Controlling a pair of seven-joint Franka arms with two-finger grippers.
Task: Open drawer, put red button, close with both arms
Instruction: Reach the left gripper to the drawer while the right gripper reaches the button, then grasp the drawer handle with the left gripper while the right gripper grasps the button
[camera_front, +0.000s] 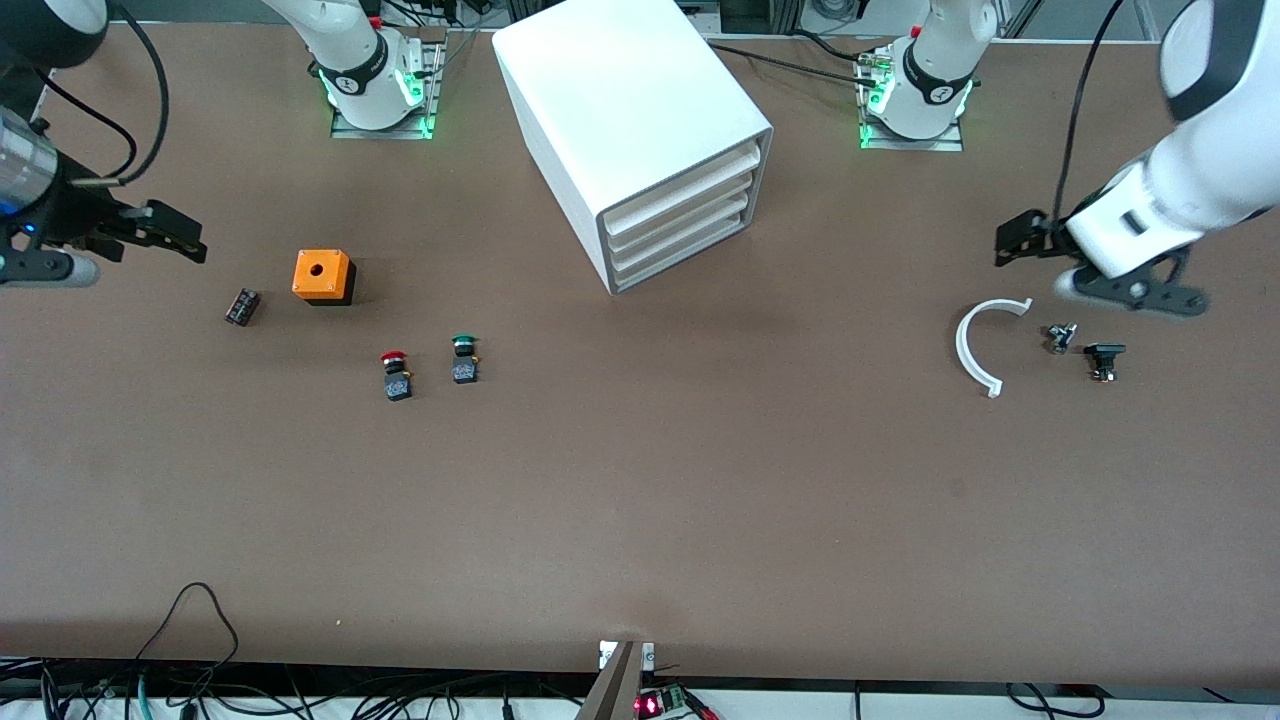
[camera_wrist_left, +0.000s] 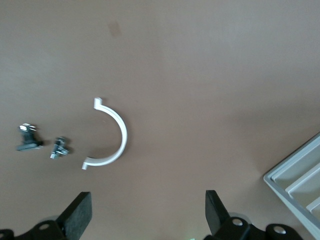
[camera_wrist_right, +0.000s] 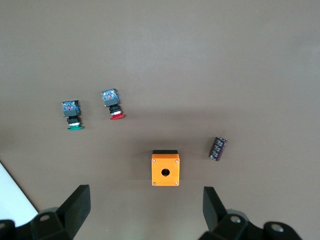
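The white cabinet (camera_front: 620, 110) stands mid-table near the arms' bases. All of its drawers (camera_front: 690, 208) are pushed in, and one corner of them shows in the left wrist view (camera_wrist_left: 299, 186). The red button (camera_front: 396, 373) (camera_wrist_right: 114, 105) lies on the table beside a green-capped switch (camera_front: 464, 358) (camera_wrist_right: 73, 114), nearer the front camera than the cabinet. My right gripper (camera_front: 170, 232) (camera_wrist_right: 145, 210) hangs open and empty over the right arm's end of the table, near the orange box (camera_front: 322, 276). My left gripper (camera_front: 1022, 240) (camera_wrist_left: 148, 215) hangs open and empty over the left arm's end.
The orange box (camera_wrist_right: 165, 169) has a hole in its top, and a small dark cylinder (camera_front: 242, 306) (camera_wrist_right: 218, 148) lies beside it. Below the left gripper lie a white curved clip (camera_front: 975, 345) (camera_wrist_left: 116, 137) and two small metal parts (camera_front: 1062, 337) (camera_front: 1103, 360). Cables run along the table's front edge.
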